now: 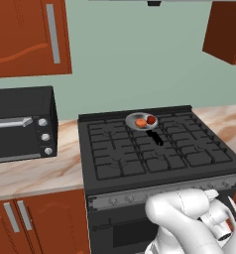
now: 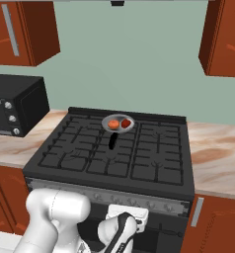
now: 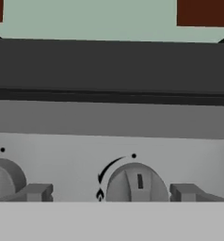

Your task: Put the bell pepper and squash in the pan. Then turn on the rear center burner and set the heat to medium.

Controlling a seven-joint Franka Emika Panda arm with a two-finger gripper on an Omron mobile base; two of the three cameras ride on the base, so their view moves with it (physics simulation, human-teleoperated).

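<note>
The grey pan sits on the grates at the rear center of the black range, its black handle pointing toward the front. Inside it lie the pale orange squash and, to its right, the red bell pepper. The pan covers the rear center burner. My gripper is low at the range's front control panel and open. Its fingertips stand wide apart on either side of a grey knob, not touching it. The knob's pointer mark stands upright.
A second knob sits to the left on the grey panel. A black toaster oven stands on the marble counter left of the range. Wooden cabinets hang above, and more counter runs to the right.
</note>
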